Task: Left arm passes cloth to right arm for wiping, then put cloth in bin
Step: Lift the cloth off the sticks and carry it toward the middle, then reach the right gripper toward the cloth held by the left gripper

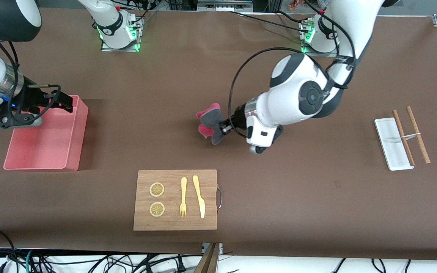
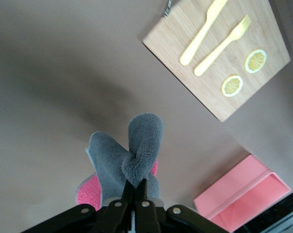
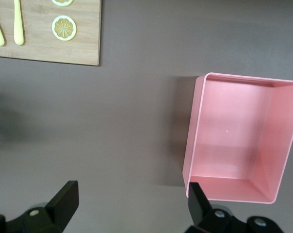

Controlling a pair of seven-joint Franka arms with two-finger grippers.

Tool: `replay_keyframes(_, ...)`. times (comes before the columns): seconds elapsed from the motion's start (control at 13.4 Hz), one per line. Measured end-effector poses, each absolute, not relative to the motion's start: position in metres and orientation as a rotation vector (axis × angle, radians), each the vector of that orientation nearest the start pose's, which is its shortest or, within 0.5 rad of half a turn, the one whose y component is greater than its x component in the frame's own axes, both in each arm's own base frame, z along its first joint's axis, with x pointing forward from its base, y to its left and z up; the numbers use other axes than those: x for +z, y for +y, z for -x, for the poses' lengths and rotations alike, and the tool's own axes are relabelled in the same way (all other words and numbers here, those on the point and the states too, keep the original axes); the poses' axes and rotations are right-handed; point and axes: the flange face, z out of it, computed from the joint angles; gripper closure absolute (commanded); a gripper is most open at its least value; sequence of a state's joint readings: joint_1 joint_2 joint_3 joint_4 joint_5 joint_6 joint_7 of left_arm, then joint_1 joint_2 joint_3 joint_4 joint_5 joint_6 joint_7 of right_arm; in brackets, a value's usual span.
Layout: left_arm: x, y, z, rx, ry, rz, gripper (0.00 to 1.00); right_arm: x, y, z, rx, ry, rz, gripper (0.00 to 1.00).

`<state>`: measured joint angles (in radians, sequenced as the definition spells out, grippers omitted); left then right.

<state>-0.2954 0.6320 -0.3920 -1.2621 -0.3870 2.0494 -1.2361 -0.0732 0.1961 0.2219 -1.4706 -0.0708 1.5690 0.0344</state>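
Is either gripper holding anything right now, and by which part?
The left gripper pinches the soft grey and pinkish-red cloth by a bunched fold, up over the table. The right gripper is open and empty over the pink bin.

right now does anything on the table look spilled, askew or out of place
Nothing stands out. The cloth is bunched in the shut left gripper above the bare table. The open right gripper is over the empty bin. The fork, knife and lemon slices lie tidily on the board.
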Motion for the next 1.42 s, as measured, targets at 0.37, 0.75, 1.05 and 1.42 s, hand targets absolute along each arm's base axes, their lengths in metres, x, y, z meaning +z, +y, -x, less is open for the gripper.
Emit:
replay_keyframes(0.37, 0.423, -0.472, -0.601, 0.788, -1.605, 3.291, 1.00, 0.544, 0.101, -0.617, 0.103, -0.144, 2.990, 0.00)
replay_keyframes(0.75, 0.424, -0.486, -0.600, 0.969, -1.842, 3.234, 1.00, 0.504, 0.182, -0.630, 0.071, 0.038, 2.967, 0.00)
replay_keyframes(1.05, 0.422, -0.490, -0.601, 1.051, -1.947, 3.195, 1.00, 0.442, 0.185, -0.653, 0.101, 0.089, 2.955, 0.00)
replay_keyframes(1.42, 0.428, -0.490, -0.604, 1.145, -2.045, 3.153, 1.00, 0.424, 0.210, -0.652, 0.125, 0.156, 2.947, 0.00)
